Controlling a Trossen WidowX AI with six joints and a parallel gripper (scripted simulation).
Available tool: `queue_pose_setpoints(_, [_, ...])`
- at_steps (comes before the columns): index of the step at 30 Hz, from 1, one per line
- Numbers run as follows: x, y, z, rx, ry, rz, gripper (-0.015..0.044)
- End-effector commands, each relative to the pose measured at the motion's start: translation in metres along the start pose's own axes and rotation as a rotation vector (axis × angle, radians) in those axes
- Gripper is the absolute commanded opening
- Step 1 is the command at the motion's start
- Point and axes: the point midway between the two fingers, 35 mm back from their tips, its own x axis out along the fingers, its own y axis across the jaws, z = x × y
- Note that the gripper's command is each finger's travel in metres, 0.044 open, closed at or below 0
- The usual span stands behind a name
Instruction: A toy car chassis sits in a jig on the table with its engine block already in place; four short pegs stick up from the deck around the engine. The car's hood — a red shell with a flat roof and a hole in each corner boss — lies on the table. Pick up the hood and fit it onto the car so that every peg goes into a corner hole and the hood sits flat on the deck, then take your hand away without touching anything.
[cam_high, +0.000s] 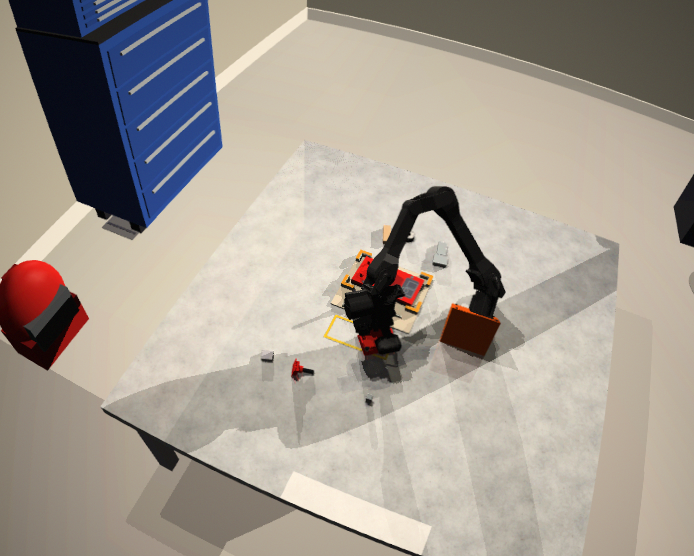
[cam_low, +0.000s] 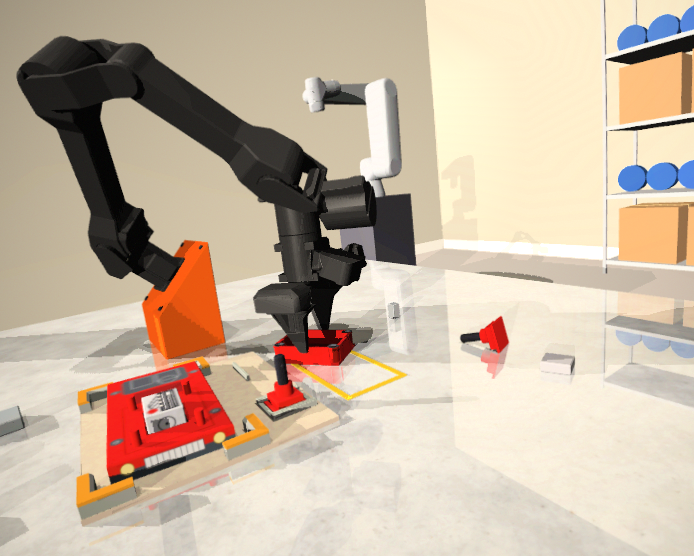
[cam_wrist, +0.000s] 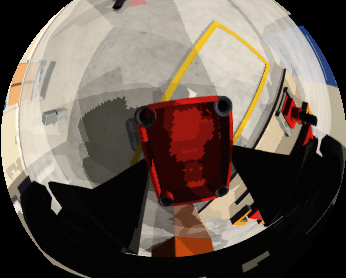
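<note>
The red hood (cam_high: 366, 344) (cam_low: 337, 353) (cam_wrist: 187, 175) lies upside down on the table, its hollow side and dark-ringed corner bosses facing up. My gripper (cam_low: 314, 338) (cam_wrist: 191, 158) is shut on the hood, one finger against each long side wall. In the top view the wrist hides most of the grip. The red chassis (cam_high: 363, 271) (cam_low: 122, 428) sits in the jig (cam_high: 405, 322) (cam_low: 312, 419) with its orange corner brackets. The light engine block (cam_low: 163, 410) stands mid-deck, with red pegs around it. The arm partly covers the chassis in the top view.
A yellow outline (cam_high: 330, 326) (cam_low: 379, 363) (cam_wrist: 190, 60) is beside the hood. A red tool with a black handle (cam_low: 285, 393) stands on the jig board between hood and chassis. A similar tool (cam_high: 297, 369) (cam_low: 492, 335) lies farther off, near a grey block (cam_high: 267, 356) (cam_low: 557, 363).
</note>
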Motion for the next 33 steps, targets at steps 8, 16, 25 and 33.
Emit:
queue_pose_setpoints(8, [-0.014, 0.0, 0.001, 0.005, -0.002, 0.002, 0.0])
queue_pose_setpoints(16, [-0.032, 0.0, 0.001, 0.005, -0.003, 0.003, 0.0])
queue_pose_setpoints(25, [-0.054, 0.0, 0.001, 0.005, -0.003, 0.004, 0.0])
queue_pose_setpoints(33, [-0.071, 0.0, 0.001, 0.005, -0.003, 0.004, 0.0])
